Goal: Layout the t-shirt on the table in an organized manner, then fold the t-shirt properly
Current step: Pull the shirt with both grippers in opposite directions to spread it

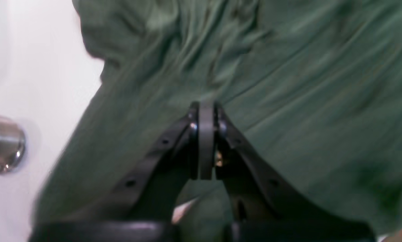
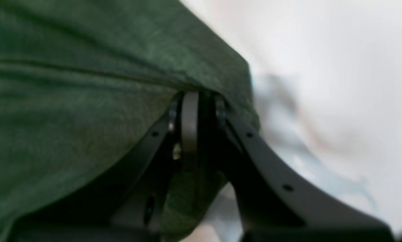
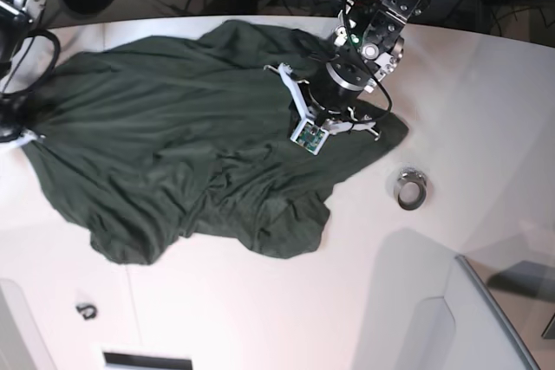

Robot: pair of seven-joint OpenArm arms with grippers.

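The dark green t-shirt (image 3: 182, 145) lies spread and wrinkled over the white table (image 3: 260, 309), with its bottom edge bunched in folds. In the left wrist view my left gripper (image 1: 206, 107) is shut on the t-shirt (image 1: 288, 84), and creases fan out from its tips. In the base view that arm (image 3: 347, 84) stands over the shirt's right part. My right gripper (image 2: 201, 97) is shut on the t-shirt (image 2: 69, 101) at its edge, with cloth hanging between the fingers. It sits at the shirt's far left edge (image 3: 22, 127) in the base view.
A small metal ring (image 3: 410, 188) lies on the table right of the shirt, and also shows as the ring (image 1: 4, 144) in the left wrist view. A small black clip (image 3: 85, 309) sits near the front left. A grey panel (image 3: 494, 301) stands at the front right. Cables and gear crowd the back edge.
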